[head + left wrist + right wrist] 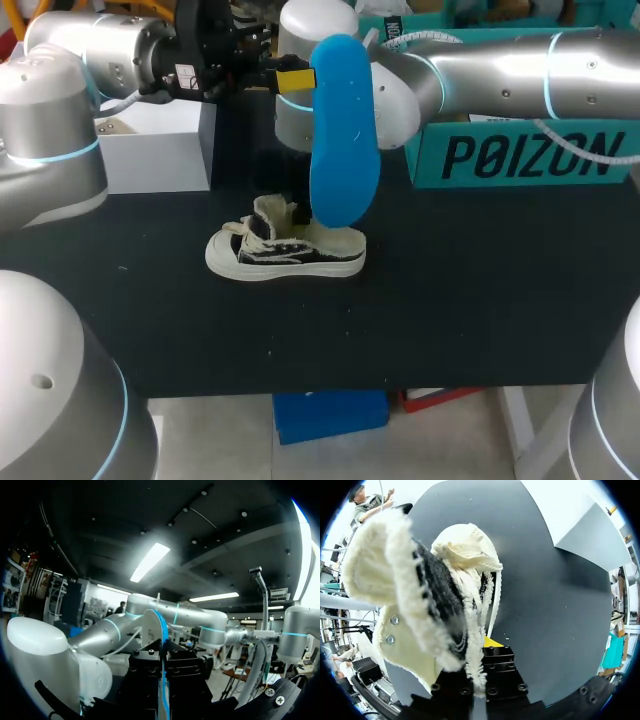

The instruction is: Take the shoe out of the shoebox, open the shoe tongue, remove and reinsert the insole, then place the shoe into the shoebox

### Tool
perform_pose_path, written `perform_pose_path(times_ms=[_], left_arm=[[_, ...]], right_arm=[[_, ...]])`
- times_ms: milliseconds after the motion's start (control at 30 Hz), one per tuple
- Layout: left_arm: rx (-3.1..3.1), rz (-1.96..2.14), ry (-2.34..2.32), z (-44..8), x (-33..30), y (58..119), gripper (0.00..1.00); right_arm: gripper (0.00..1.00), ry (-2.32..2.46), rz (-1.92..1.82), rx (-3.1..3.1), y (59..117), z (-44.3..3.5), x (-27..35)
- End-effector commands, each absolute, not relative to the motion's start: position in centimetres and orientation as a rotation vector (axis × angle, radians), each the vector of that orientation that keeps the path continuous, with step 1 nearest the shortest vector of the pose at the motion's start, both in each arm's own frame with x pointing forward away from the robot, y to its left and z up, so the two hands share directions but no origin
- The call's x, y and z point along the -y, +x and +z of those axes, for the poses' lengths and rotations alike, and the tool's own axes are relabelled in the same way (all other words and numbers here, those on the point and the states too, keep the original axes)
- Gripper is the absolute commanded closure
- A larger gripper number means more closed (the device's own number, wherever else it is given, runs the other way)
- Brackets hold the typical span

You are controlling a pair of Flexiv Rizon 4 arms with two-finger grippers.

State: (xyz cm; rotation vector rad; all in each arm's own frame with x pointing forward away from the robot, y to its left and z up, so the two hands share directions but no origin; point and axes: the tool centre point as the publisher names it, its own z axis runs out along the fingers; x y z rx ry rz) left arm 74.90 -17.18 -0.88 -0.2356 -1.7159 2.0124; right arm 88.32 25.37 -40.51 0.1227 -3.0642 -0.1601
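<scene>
The black surface (480, 300) carries a teal shoebox (520, 155) at its far right. A blue insole (345, 130) hangs upright, its top pinched in the left end effector (292, 80) and its lower end over the heel of the black-and-cream shoe (285, 255). The shoe sits mid-surface. The right end effector (479, 652) grips its fleecy collar.

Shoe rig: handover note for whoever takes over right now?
Left gripper: shut on the blue insole, held upright above the shoe.
Right gripper: shut on the shoe at its opening; shoe sits on the table, out of the teal box.
Done: shoe out, tongue up, insole removed.
Left: reinsert insole, put shoe in box.
</scene>
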Motion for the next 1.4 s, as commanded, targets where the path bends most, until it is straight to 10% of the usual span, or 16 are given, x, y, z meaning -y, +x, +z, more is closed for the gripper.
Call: perform_pose_path(times_ms=[33, 467, 1400], left_arm=[[1.716, 2.014, -0.237, -1.0, 17.2, 74.8, 1.00], [1.716, 2.014, -0.237, -1.0, 17.2, 74.8, 1.00], [1.716, 2.014, -0.237, -1.0, 17.2, 74.8, 1.00]], right_arm=[[1.00, 0.071, -0.198, 3.078, 88.2, -38.3, -24.4], [1.00, -0.731, 0.069, 3.194, 90.5, -31.3, -19.8], [1.00, -2.376, -0.001, 2.161, 88.9, -32.1, -18.1]])
